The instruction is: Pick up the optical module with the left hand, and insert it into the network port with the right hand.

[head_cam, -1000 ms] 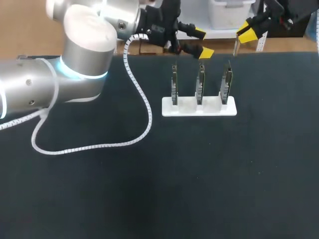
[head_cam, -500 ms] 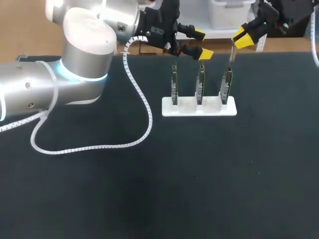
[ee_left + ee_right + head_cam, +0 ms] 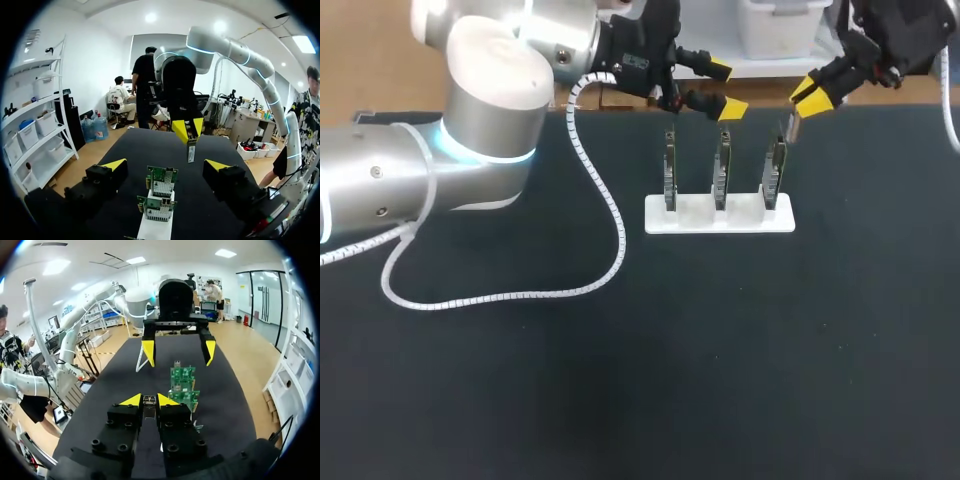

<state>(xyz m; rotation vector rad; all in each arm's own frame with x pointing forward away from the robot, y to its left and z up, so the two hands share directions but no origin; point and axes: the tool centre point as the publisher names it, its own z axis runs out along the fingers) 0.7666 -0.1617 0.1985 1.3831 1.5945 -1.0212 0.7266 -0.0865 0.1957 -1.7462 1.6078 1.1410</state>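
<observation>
Optical module (image 3: 790, 126), a slim metal stick, hangs from my right hand (image 3: 811, 99), whose yellow tips are clamped on its upper end. It sits just above the top edge of the rightmost of three circuit boards (image 3: 775, 165). It looks slightly tilted. Pushed down that way, I judge it could catch the port's rim, jam, or lever the thin board in its stand (image 3: 720, 217). The hold is narrow, so the smooth metal might slip or twist between the tips. My left hand (image 3: 725, 87) hangs spread and empty close over the middle board and could be bumped. The boards are green, flat and upright, the stand is smooth white plastic, and the desk (image 3: 620, 380) is matte black.
</observation>
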